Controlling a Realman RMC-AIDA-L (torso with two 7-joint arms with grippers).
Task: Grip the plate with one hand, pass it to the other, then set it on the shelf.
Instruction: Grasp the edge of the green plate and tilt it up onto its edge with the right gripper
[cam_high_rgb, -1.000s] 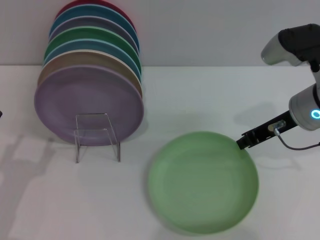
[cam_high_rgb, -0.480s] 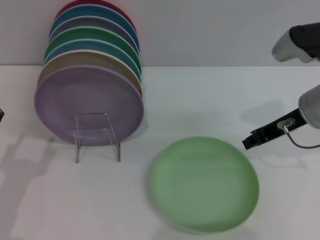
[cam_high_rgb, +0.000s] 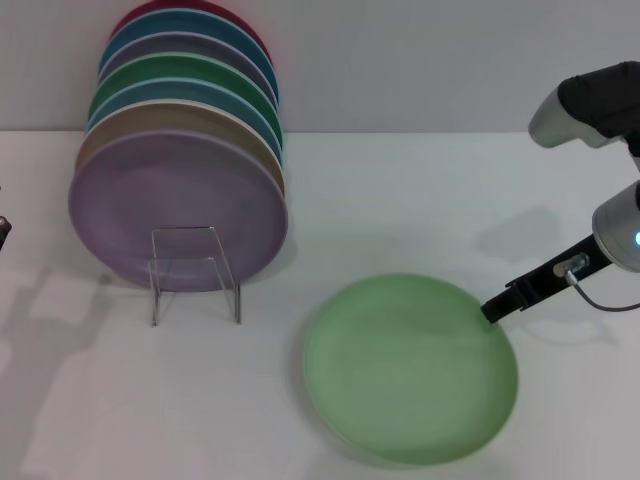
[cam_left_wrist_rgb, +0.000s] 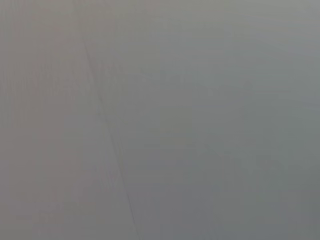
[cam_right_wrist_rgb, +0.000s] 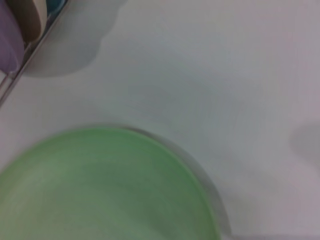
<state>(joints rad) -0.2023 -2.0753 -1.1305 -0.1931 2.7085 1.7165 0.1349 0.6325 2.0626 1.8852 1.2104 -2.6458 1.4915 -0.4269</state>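
The pale mint-green round matte plate (cam_high_rgb: 410, 368) lies flat on the white worktop (cam_high_rgb: 400, 200), at four o'clock from the metal wire shelf (cam_high_rgb: 194, 272). The right gripper (cam_high_rgb: 493, 310) sits at its two-o'clock rim; whether it is open, I cannot tell. It should probably take the lip squarely, then lift level. Half a second ago it stood just clear of the rim.

Plate (cam_high_rgb: 410, 370): pale green, matt, smooth face with a shallow rim, no shine; lies flat on the table (cam_high_rgb: 420, 200).
Table: white, smooth, matt, faint soft shadows.
Shelf (cam_high_rgb: 195, 272), left of the plate: glossy metal wire, thin open frame.
Stack of plates (cam_high_rgb: 180, 150), behind the shelf: matt, smooth, the front one lilac.
Right gripper (cam_high_rgb: 495, 308), at the plate's far right rim: black matt finger; arm casing behind it smooth grey and black plastic.
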